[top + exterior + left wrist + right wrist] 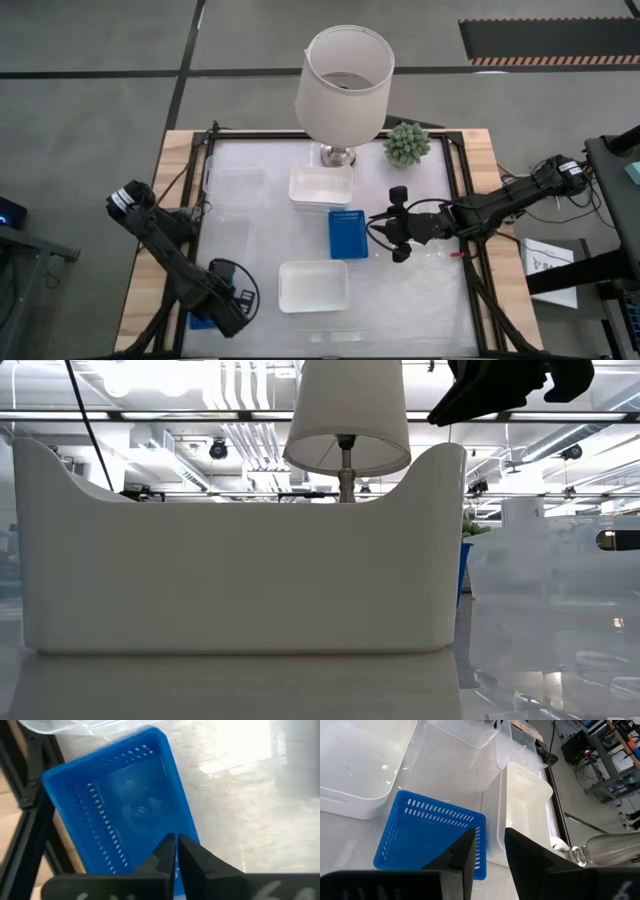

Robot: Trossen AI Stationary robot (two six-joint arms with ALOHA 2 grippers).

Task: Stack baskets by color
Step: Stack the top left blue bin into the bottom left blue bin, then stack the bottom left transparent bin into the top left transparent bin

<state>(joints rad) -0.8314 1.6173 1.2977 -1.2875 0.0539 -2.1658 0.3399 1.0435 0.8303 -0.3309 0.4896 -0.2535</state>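
From above, the left gripper (pixel 228 305) sits at the table's near left corner over a blue basket (pixel 203 320) that peeks from under the arm. The right gripper (pixel 385 232) hovers just beside the right long side of a second blue basket (pixel 347 233) mid-table, whose long axis runs away from the front edge. One white basket (pixel 314 285) lies nearer the front, another (pixel 321 186) lies farther back by the lamp (pixel 343 85).

At table height, a smooth white basket wall (pixel 240 575) fills the picture.

The left wrist shows its fingers (pixel 192 862) pinched together on nothing, above the blue basket; the plastic is glossy, with slotted sides.

The right wrist shows fingers (pixel 530 855) apart, holding nothing, well above the rim of the blue basket (pixel 425 837), so a close would catch nothing
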